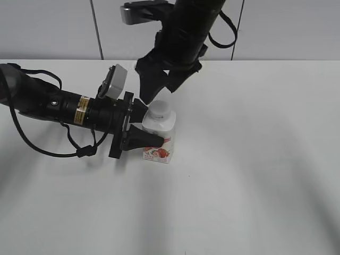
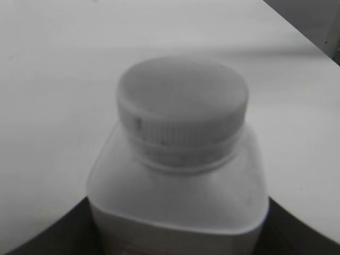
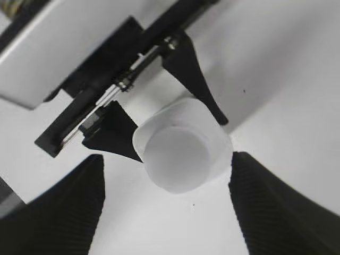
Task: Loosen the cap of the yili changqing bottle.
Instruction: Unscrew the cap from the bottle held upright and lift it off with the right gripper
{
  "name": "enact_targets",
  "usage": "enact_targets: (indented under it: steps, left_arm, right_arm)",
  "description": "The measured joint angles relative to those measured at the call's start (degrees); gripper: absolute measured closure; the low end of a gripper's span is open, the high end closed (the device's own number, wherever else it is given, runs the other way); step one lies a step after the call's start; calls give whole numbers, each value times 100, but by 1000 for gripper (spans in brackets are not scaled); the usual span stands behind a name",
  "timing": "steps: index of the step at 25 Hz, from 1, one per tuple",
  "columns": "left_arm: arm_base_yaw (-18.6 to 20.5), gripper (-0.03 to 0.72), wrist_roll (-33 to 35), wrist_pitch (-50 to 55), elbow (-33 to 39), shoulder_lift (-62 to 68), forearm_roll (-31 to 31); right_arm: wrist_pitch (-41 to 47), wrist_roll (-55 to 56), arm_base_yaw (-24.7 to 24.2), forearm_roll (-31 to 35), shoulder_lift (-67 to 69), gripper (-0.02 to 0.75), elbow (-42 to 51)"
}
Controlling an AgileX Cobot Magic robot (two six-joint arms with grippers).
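Observation:
The yili changqing bottle (image 1: 159, 139) stands upright on the white table, white with a pink-red fruit label low on its front. Its white ribbed cap (image 1: 161, 111) sits on the neck. My left gripper (image 1: 147, 123) comes in from the left and is shut on the bottle's body; the left wrist view shows the bottle (image 2: 180, 202) between its dark fingers and the cap (image 2: 182, 101) close up. My right gripper (image 1: 160, 93) hangs open just above and behind the cap. The right wrist view looks down on the cap (image 3: 178, 155) between its spread fingers (image 3: 166, 204), not touching it.
The white table (image 1: 255, 175) stretches around the bottle. A grey wall stands behind the table's far edge (image 1: 287, 60). The left arm's body and cables (image 1: 58, 106) lie low over the table at the left.

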Motion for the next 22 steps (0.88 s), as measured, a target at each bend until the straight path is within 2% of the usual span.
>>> enact_targets:
  steps: [2, 6, 22]
  left_arm:
    - [0, 281, 0, 0, 0, 0, 0]
    - [0, 283, 0, 0, 0, 0, 0]
    - [0, 284, 0, 0, 0, 0, 0]
  right_arm:
    - [62, 808, 0, -147, 0, 160, 0]
    - [78, 1422, 0, -372, 5, 160, 0]
    - [-22, 1552, 195, -609, 210, 160, 0]
